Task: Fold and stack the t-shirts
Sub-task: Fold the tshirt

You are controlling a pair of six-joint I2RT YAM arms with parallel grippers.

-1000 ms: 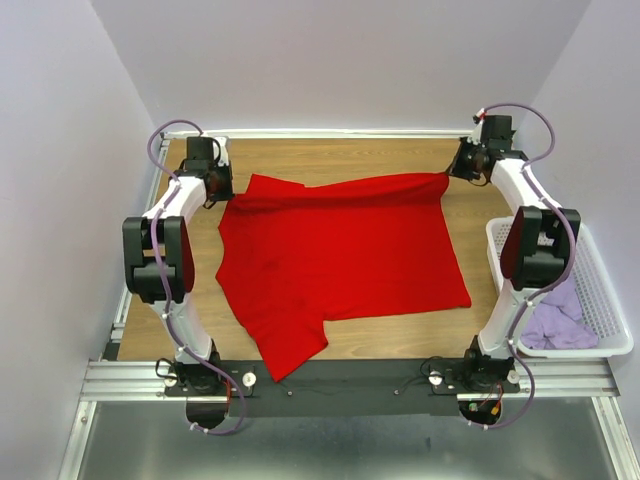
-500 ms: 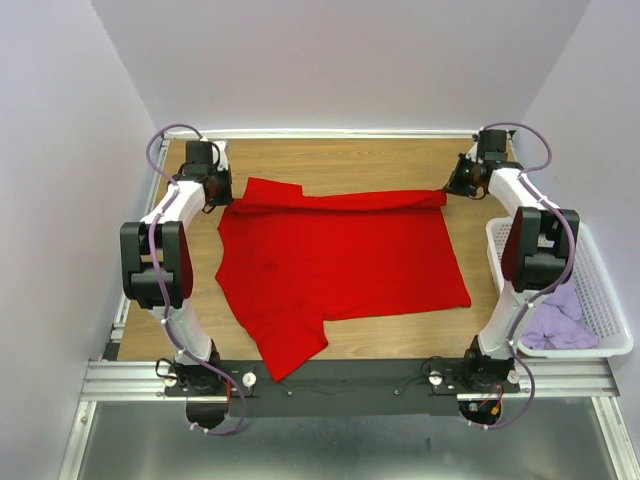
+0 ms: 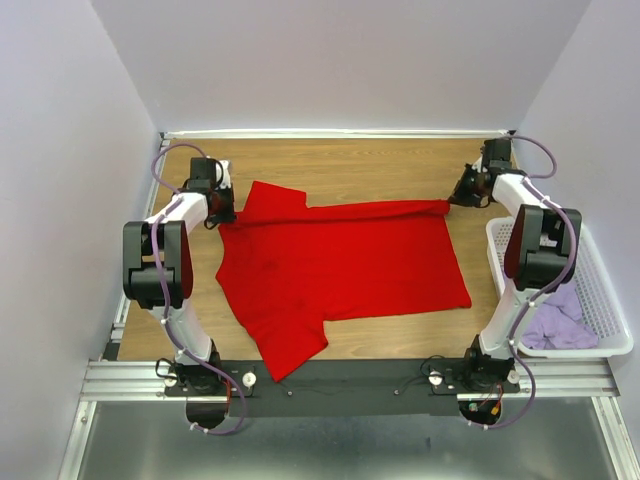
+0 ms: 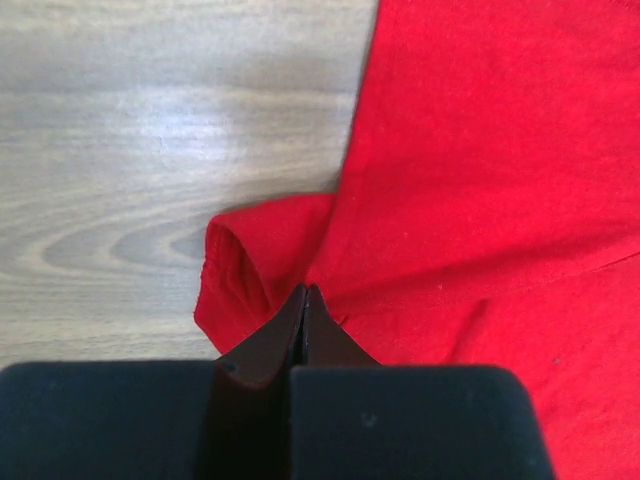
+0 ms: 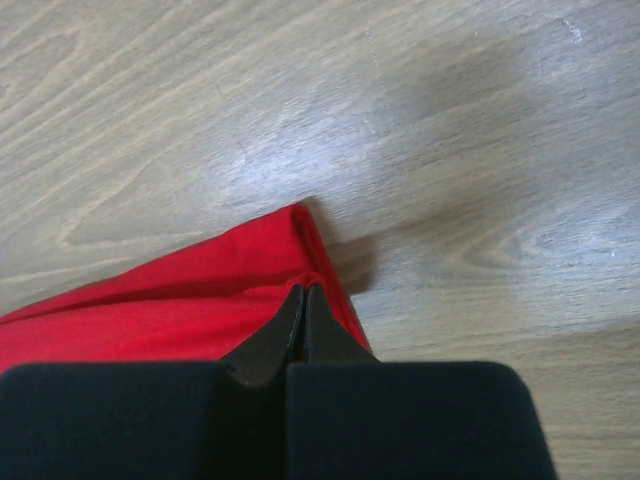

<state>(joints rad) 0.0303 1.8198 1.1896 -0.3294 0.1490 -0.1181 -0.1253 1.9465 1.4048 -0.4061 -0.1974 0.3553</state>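
The bright red t-shirt lies spread on the wooden table, its far edge folded over into a narrow band. My left gripper is shut on the shirt's far left corner by a sleeve, seen as red cloth at the closed fingertips. My right gripper is shut on the far right corner, where red cloth bunches round its closed tips. A pale lilac shirt lies crumpled in the basket.
A white lattice basket stands off the table's right edge beside the right arm. Bare wooden tabletop lies beyond the shirt up to the back wall. The arm bases sit on a black rail at the near edge.
Both grippers have moved nearer and lower with the shirt's far edge, laying the folded band down on the shirt. The right gripper has turned a little.
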